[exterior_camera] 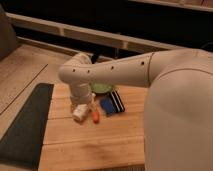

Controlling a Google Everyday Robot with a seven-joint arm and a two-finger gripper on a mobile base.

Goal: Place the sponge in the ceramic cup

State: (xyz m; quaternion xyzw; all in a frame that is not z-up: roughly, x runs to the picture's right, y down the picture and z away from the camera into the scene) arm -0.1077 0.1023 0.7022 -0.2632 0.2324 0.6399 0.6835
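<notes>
The gripper (83, 104) hangs well above the wooden table (75, 145); its jaw state cannot be told. At its 6 o'clock stands a whitish thing, probably the ceramic cup (80, 114). The sponge (106, 105) lies on the table at the gripper's 3 o'clock, outside the cup, so the placing seems left to do.

the end effector (80, 106), well above the desk (75, 145) beside the sponge (106, 105), cannot be told apart from a white object (80, 115) there. the arm (130, 70) hides most of the green bowl (102, 88).
</notes>
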